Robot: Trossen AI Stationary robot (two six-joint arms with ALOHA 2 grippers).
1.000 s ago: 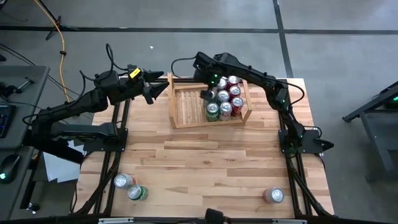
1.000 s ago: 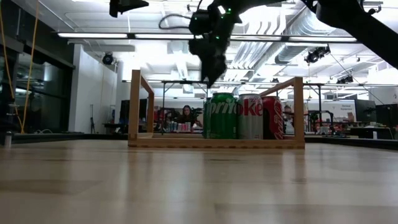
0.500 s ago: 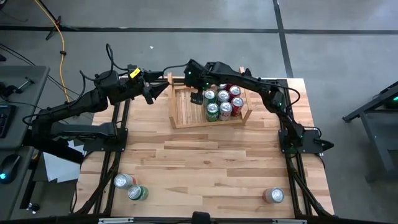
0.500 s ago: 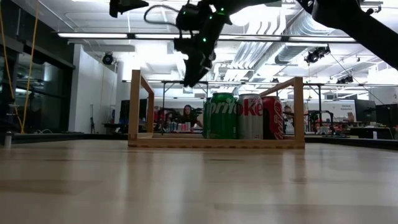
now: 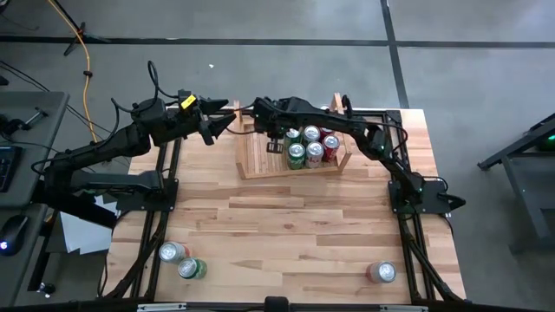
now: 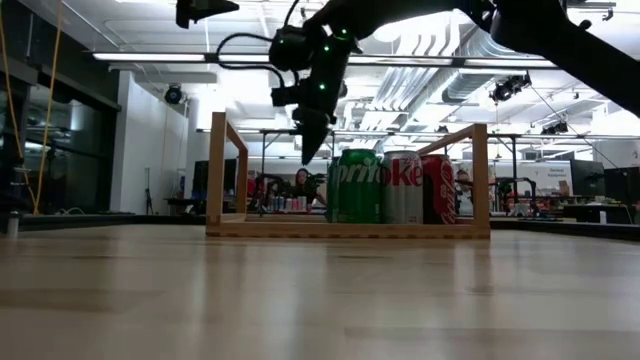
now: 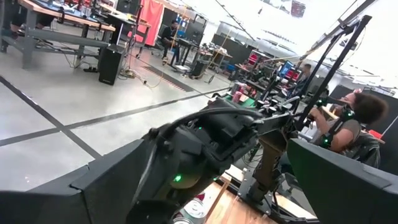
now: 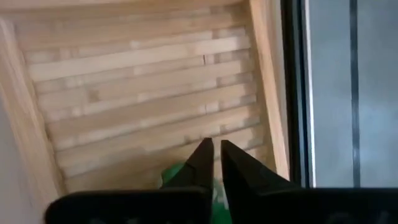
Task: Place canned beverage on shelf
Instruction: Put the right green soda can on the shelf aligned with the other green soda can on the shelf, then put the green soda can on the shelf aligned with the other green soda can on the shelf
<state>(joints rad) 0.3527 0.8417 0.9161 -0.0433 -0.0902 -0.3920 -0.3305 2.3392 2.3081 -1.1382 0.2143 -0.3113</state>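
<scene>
— Pale wooden planks make up the counter (image 5: 286,234), with grey floor all round it. Where is the shelf?

— The shelf (image 5: 256,147) sits at the far edge of the counter, between the two arms. Its right half holds a cluster of cans (image 5: 310,146), green and red ones packed side by side; its left half shows bare slats.

— And the right tool?

— The right tool (image 5: 272,141) hangs over the empty left part of the shelf, just beside the cans. Its fingers (image 8: 202,163) are pressed nearly together with nothing between them. From the low view it points down at the slats, just left of the green can (image 6: 358,186), not touching it.

— The left tool?

— The left tool (image 5: 227,119) waits above the counter's far left corner, near the shelf's left side board, its fingers spread wide and empty.

— Any cans not on the shelf?

— Three. A silver can (image 5: 173,252) and a green one (image 5: 192,269) lie together at the near left of the counter, and another silver can (image 5: 381,273) stands at the near right, well apart from the shelf.
</scene>
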